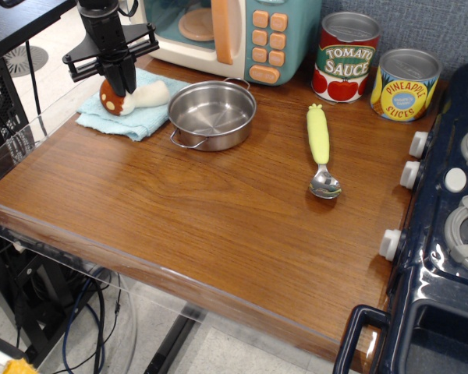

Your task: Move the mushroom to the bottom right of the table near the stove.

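The mushroom [150, 94] lies on its side on a light blue cloth [117, 118] at the back left of the table [218, 218], with its orange-brown cap to the left and its cream stem to the right. My gripper [125, 86] comes down from above. Its black fingers are closed together on the mushroom where the cap meets the stem. The mushroom still rests on the cloth. The dark navy stove [444, 265] stands along the table's right edge, far from the gripper.
A steel pot [211, 114] sits just right of the cloth. A yellow-green handled spoon [320, 148] lies mid-right. A teal-and-cream microwave [242, 31], a tomato sauce can [345, 56] and a pineapple can [405, 84] line the back. A clear plastic strip edges the table's front.
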Tool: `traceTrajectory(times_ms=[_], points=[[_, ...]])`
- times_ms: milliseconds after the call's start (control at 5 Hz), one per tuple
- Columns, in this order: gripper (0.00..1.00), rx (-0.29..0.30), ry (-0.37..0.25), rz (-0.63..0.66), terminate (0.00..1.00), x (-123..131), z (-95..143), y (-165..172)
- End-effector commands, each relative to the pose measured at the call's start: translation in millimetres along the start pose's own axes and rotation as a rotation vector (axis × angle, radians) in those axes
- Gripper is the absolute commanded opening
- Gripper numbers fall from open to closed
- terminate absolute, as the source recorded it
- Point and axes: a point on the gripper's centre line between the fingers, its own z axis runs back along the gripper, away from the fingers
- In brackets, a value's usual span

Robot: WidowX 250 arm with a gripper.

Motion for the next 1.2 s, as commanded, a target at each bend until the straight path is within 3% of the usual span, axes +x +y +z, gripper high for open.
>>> traceTrajectory(times_ms=[0,200,800,1000], points=[[0.00,0.019,-0.083,-0.048,0.00,-3.0,39.7,-12.2],[0.00,0.041,-0.107,-0.061,0.00,-4.3,51.0,-17.9],[0.00,-0.085,-0.141,-0.116,0.00,-31.4,105.4,-35.1],[0.00,-0.123,-0.110,-0.184,0.00,-56.1,113.1,-46.4]])
